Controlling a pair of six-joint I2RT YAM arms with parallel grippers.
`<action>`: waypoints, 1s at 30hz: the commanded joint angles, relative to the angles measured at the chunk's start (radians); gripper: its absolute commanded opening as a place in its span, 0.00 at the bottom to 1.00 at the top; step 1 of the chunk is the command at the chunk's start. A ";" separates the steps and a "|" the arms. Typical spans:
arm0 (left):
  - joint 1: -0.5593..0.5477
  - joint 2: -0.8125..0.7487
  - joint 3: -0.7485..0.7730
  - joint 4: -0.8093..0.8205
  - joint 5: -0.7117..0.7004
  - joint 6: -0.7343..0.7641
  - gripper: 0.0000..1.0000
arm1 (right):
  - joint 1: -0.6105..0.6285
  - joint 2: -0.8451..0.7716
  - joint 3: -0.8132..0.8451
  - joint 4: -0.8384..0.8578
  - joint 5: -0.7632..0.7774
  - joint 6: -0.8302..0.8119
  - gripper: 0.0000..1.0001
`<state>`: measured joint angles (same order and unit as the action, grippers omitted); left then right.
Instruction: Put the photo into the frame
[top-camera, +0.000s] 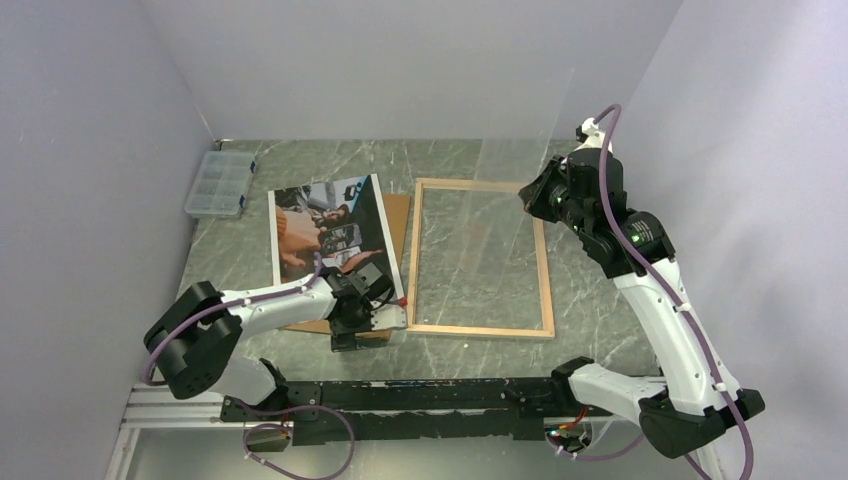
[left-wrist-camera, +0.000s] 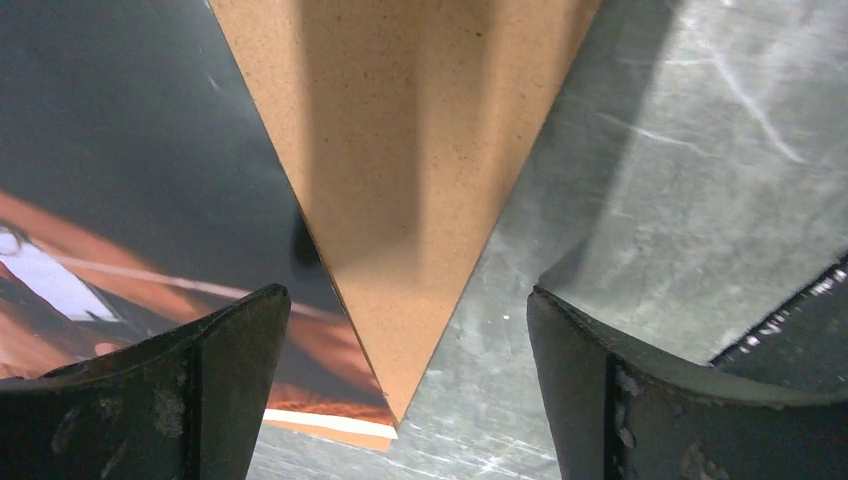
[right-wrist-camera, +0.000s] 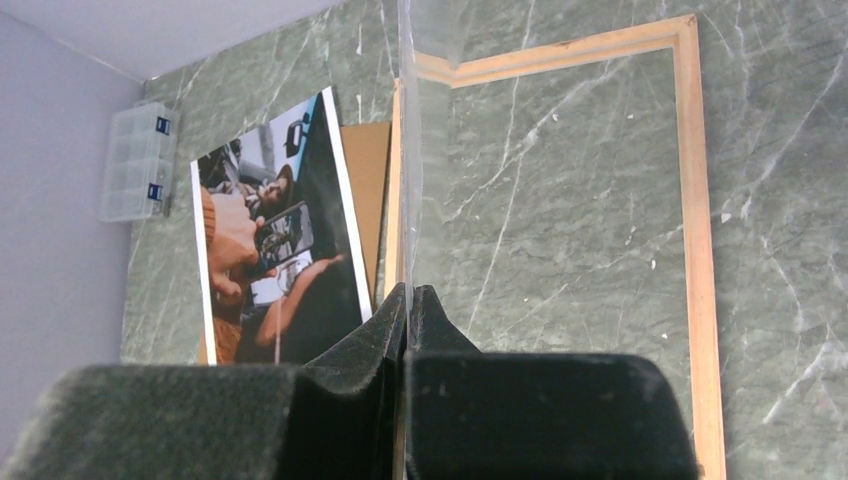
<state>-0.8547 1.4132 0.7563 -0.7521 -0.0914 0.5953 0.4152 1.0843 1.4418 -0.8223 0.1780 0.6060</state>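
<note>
The photo (top-camera: 325, 225) lies flat at the left on the brown backing panel (top-camera: 397, 215). My left gripper (top-camera: 385, 315) hangs low over their near edge, open and empty. In the left wrist view the gripper (left-wrist-camera: 410, 340) straddles the panel's bare edge (left-wrist-camera: 400, 200), with the photo (left-wrist-camera: 130, 150) beside it. The frame (top-camera: 545, 270) lies back-up in the middle, bare tabletop showing through it. My right gripper (top-camera: 535, 195) is shut on the clear pane (top-camera: 515, 170) and holds it upright above the frame's far right corner. The right wrist view shows the gripper (right-wrist-camera: 408, 295), the pane (right-wrist-camera: 405, 150) edge-on, the frame (right-wrist-camera: 690, 250) and the photo (right-wrist-camera: 270, 240).
A clear plastic compartment box (top-camera: 222, 183) sits at the far left by the wall; it also shows in the right wrist view (right-wrist-camera: 135, 160). White walls close in the table on the left, back and right.
</note>
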 joint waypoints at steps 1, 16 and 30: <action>-0.010 0.040 -0.024 0.113 -0.095 0.011 0.95 | -0.008 -0.031 0.046 0.032 0.022 0.006 0.00; 0.242 0.063 -0.056 0.183 -0.082 0.081 0.83 | -0.017 -0.004 0.062 0.018 0.000 -0.010 0.00; 0.352 0.032 0.277 -0.094 0.070 -0.065 0.94 | -0.019 0.017 0.115 -0.056 -0.001 -0.025 0.00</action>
<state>-0.5198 1.4727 0.8139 -0.7406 -0.0650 0.6197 0.3996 1.0981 1.4750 -0.8833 0.1631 0.6037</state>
